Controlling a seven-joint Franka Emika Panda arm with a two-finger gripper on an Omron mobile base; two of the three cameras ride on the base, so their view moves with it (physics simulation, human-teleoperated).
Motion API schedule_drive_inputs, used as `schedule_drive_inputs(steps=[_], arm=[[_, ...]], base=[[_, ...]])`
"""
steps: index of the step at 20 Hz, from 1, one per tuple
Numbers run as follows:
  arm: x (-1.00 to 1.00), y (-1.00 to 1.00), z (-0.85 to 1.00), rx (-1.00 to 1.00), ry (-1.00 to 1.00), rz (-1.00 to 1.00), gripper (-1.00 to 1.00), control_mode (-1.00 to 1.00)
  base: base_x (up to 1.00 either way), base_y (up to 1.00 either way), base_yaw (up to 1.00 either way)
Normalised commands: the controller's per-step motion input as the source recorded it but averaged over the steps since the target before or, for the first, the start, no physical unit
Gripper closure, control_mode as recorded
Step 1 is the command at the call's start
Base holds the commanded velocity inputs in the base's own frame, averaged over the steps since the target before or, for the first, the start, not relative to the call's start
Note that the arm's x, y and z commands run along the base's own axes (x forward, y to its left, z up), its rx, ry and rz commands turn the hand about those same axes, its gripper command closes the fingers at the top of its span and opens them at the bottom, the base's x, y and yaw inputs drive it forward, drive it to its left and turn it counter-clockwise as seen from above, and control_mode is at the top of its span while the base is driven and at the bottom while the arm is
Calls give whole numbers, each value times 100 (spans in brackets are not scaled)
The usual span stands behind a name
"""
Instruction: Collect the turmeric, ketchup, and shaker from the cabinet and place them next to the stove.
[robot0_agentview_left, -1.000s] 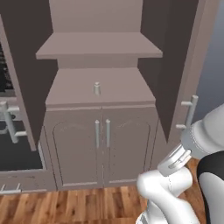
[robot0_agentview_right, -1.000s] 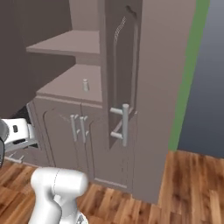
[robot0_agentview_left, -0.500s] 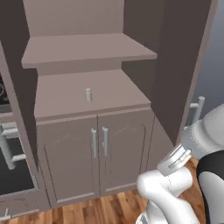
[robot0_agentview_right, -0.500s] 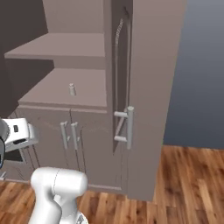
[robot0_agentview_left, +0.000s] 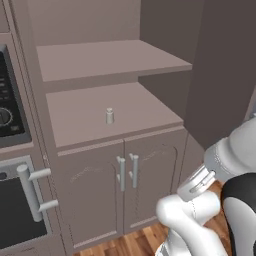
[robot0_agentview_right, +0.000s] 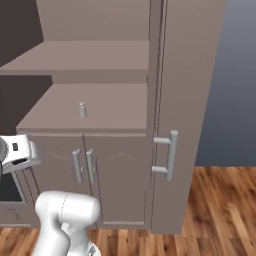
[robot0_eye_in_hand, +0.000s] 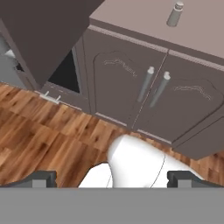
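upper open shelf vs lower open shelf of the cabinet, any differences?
The upper shelf is bare in the part the base views show; the lower shelf carries the small pale grey shaker, standing upright. The upper shelf reaches about as far forward as the lower shelf, which tops the two small closed doors with short silver handles. Both are the same taupe-brown.

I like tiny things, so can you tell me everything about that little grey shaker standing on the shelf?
The shaker is a tiny pale grey-silver cylinder with a rounded top, and it looks like metal. It stands upright and alone on the lower open shelf of the cabinet, roughly in the middle and toward the front, just above the pair of small doors with short silver handles. Only the shelf under it touches it.
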Motion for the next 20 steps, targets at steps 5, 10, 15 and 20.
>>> schedule_drive_inputs(steps=[5, 10, 15, 20], arm=[[64, 7, 1, 0, -2, -11, -100, -100], [67, 2, 0, 3, -8, -4, -100, -100], [69, 0, 0, 6, -14, 0, -100, -100], [68, 5, 0, 6, -13, 0, -100, -100]], base=[[0, 0, 0], [0, 0, 0], [0, 0, 0], [0, 0, 0]])
